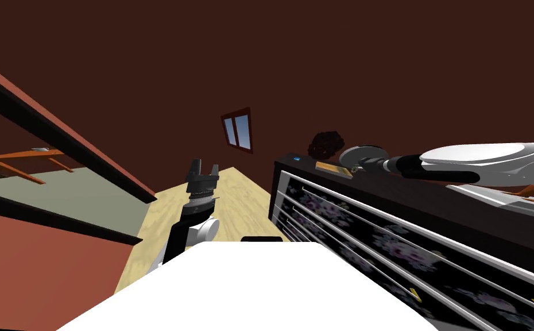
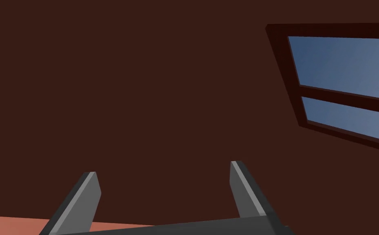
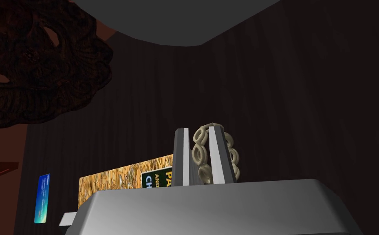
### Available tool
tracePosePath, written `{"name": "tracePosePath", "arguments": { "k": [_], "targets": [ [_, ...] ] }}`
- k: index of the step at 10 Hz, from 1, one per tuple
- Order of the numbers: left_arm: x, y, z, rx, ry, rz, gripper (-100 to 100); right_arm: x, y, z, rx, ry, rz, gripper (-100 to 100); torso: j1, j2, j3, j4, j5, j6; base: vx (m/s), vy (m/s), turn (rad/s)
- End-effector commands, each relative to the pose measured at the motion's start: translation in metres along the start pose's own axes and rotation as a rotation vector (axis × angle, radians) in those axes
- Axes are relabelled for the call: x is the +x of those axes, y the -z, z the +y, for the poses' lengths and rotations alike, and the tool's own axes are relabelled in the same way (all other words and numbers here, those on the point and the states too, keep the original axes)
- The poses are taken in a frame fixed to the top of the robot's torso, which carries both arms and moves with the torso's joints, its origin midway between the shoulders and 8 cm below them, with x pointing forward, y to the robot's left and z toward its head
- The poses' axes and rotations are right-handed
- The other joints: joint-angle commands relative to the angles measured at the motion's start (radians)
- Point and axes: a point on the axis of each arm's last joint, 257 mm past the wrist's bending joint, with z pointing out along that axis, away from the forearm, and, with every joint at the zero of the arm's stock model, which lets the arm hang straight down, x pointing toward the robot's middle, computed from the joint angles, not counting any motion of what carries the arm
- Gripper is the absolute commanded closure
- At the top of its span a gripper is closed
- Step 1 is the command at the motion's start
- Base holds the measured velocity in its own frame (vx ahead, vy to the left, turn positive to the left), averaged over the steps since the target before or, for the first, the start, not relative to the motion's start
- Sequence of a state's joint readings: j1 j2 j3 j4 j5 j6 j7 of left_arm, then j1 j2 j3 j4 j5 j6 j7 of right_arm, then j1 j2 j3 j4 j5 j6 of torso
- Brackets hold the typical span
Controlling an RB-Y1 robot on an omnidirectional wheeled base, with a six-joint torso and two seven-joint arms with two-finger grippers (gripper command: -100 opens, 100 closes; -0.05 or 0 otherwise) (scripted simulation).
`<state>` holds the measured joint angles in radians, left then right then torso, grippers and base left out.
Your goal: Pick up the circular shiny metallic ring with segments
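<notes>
Beige ring [image 3: 204, 132] of linked segments: pinched between the close-set fingers of the right gripper [image 3: 197, 129], over the dark dresser [image 1: 386, 192] top, beside a gold-patterned box [image 3: 115, 181]. Left gripper [image 2: 164, 191]: fingers spread wide, holding nothing
</notes>
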<state>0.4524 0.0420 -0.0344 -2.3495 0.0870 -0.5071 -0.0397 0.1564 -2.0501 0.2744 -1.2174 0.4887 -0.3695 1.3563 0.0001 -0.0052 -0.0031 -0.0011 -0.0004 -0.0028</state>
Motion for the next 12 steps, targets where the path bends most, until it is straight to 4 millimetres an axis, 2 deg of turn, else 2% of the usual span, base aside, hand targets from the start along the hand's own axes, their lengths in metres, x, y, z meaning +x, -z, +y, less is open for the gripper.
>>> {"name": "tracePosePath", "arguments": {
  "k": [1,3,5,6,8,11,12],
  "targets": [
    [0.0,0.0,0.0,0.0,0.0,0.0,0,-0.01,-0.002,-0.014,0.026,0.016,-0.024,100,0.0,0.0,0.0,0.0,0.0,0.0,0.056,0.007,-0.193],
    [0.0,0.0,0.0,0.0,0.0,0.0,0,-0.029,-0.002,-0.039,0.072,0.053,-0.068,100,0.0,-0.001,0.0,0.001,0.0,0.005,0.146,0.036,-0.416],
    [0.0,0.0,0.0,0.0,0.0,0.0,0,-0.029,-0.002,-0.039,0.072,0.053,-0.068,100,0.001,-0.003,-0.002,-0.001,0.0,0.001,0.075,0.018,-0.043],
    [0.0,0.0,0.0,0.0,0.0,0.0,0,-0.039,-0.002,-0.051,0.096,0.072,-0.089,100,0.0,-0.001,-0.001,0.0,0.0,0.0,0.044,-0.001,-0.203],
    [0.0,0.0,0.0,0.0,0.0,0.0,0,-0.039,-0.002,-0.051,0.096,0.072,-0.089,100,-0.001,0.001,0.001,0.0,-0.001,0.002,0.043,0.013,-0.079],
    [0.0,0.0,0.0,0.0,0.0,0.0,0,-0.068,0.003,-0.087,0.168,0.134,-0.15,100,0.001,-0.001,0.0,0.001,0.0,0.004,0.111,0.048,-0.331],
    [0.0,0.0,0.0,0.0,0.0,0.0,0,-0.069,0.002,-0.085,0.166,0.134,-0.152,100,0.002,-0.003,-0.001,0.0,0.0,0.004,0.119,0.04,-0.174]
  ]
}}
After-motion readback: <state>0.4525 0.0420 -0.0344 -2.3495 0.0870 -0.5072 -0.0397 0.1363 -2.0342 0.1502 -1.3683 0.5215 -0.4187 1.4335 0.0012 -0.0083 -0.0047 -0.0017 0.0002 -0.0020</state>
